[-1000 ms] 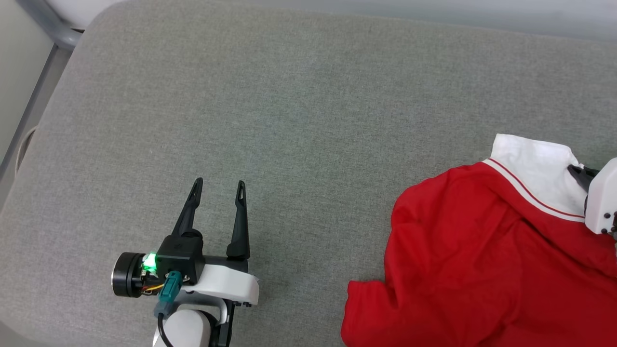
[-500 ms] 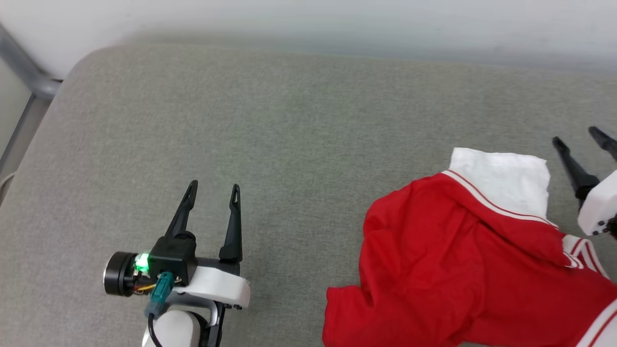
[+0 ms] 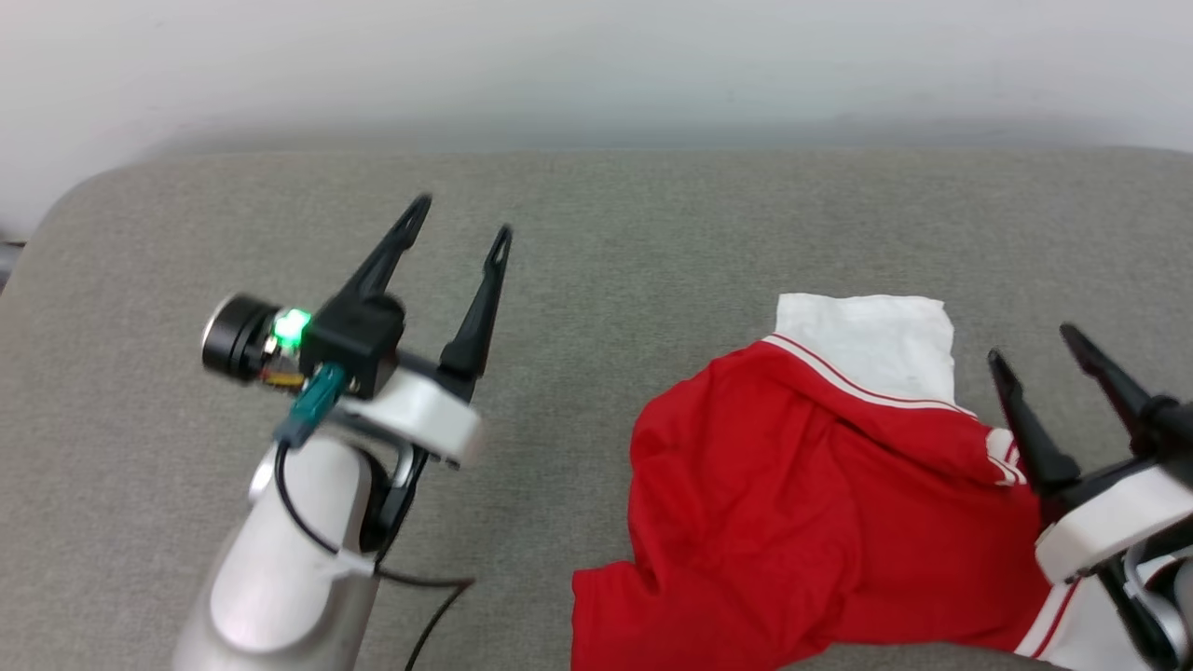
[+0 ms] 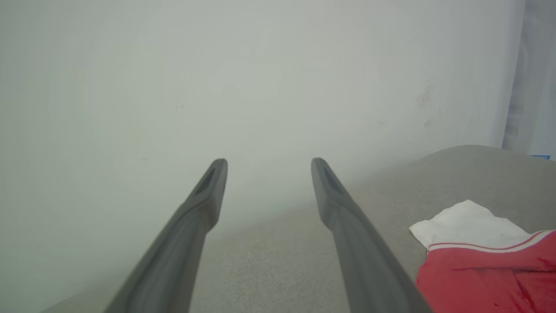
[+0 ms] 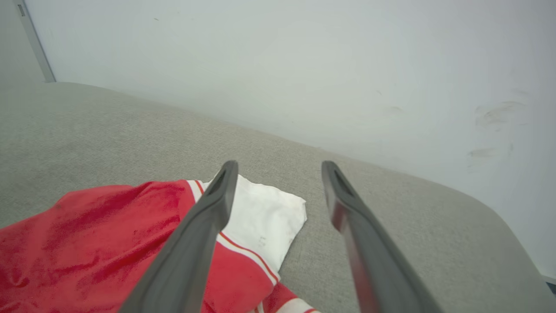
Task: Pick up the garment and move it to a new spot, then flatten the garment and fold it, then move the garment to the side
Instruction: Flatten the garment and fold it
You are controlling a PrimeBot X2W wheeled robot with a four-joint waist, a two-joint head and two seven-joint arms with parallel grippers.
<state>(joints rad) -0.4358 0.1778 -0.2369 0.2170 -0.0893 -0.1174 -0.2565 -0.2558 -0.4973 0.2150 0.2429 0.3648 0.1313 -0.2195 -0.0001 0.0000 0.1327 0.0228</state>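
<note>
shirt work looks to be between steps, i think; the red short-sleeved t-shirt with white sleeves and striped trim [image 3: 792, 522] lies in a rumpled heap on the right part of the wide grey cloth cushion [image 3: 596, 233]; it is not flat and not folded yet, so making it flat seems to be the job in hand; one white sleeve [image 3: 867, 335] pokes out toward the pale wall [image 3: 596, 75]

the next move, i guess, needs both pincers to come down on two far-apart edges of the shirt, pinch them and pull the cloth smooth

the left pincer [image 3: 463, 216] has its two dark fingers spread wide with nothing between them; it hangs over bare cushion, well apart from the shirt; the right pincer [image 3: 1033, 343] is spread wide too and pinches nothing; it sits just beside the white sleeve, at the shirt's right edge; i cannot tell if it brushes the cloth
</note>
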